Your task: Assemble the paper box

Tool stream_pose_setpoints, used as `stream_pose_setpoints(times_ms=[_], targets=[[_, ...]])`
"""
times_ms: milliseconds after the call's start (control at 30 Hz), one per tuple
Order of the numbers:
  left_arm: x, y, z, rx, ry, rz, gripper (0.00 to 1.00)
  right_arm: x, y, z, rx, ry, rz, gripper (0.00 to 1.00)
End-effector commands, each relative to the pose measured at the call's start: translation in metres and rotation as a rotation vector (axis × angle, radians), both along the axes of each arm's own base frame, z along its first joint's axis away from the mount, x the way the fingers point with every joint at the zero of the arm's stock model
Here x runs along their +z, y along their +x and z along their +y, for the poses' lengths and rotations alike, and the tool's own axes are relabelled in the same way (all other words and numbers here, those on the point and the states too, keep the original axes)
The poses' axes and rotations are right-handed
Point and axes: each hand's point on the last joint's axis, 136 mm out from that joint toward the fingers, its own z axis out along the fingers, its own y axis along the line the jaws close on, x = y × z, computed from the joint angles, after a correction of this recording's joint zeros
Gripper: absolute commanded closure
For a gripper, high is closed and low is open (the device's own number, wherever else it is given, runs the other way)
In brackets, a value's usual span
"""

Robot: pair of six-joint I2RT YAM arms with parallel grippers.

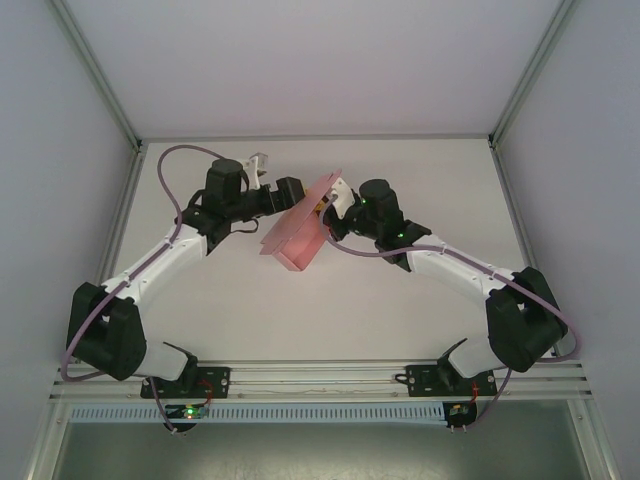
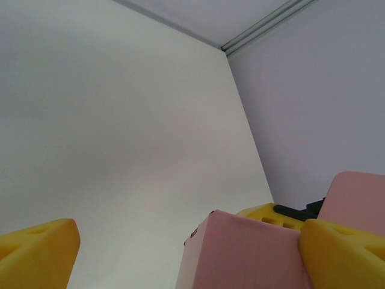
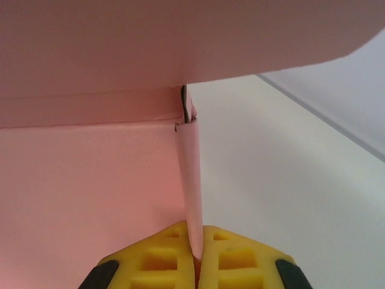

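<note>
The right claw (image 3: 195, 244) is clenching a thin side flap (image 3: 191, 180) of the paper box (image 1: 298, 232), its two fingers (image 3: 237, 259) pressing together with the card between them. The paper box is being held tilted over the middle of the tabletop (image 1: 400, 300), between the two arms. The left claw (image 2: 189, 241) is standing released, spread wide. One corner of the paper box is sitting inside the gap, close to one side; whether they are touching cannot be told.
</note>
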Motion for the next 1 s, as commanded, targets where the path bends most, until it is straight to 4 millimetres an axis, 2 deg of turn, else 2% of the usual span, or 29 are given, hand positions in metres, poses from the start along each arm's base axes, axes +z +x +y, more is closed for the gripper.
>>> stream_pose_setpoints(times_ms=[0, 133, 333, 567, 767, 867, 967], targets=[[-0.011, -0.04, -0.048, -0.221, -0.009, 0.033, 0.05, 0.07, 0.022, 0.008, -0.046, 0.165, -0.144, 0.95], [-0.033, -0.046, -0.06, -0.27, 0.023, 0.095, 0.05, 0.083, 0.027, 0.003, -0.062, 0.254, -0.13, 0.97], [-0.074, -0.06, -0.072, -0.336, 0.13, 0.164, 0.07, 0.1, 0.024, -0.002, -0.061, 0.358, -0.14, 0.96], [-0.085, -0.081, -0.087, -0.433, 0.334, 0.119, 0.06, 0.099, 0.029, -0.007, -0.096, 0.365, -0.125, 0.99], [-0.091, -0.09, -0.098, -0.493, 0.294, 0.144, 0.06, 0.108, 0.033, -0.024, -0.163, 0.447, -0.14, 0.99], [-0.094, -0.083, -0.096, -0.453, 0.327, 0.147, 0.06, 0.108, 0.032, -0.025, -0.153, 0.457, -0.132, 0.99], [-0.091, -0.065, -0.075, -0.341, 0.417, 0.13, 0.01, 0.092, 0.031, -0.027, -0.169, 0.413, -0.087, 1.0]])
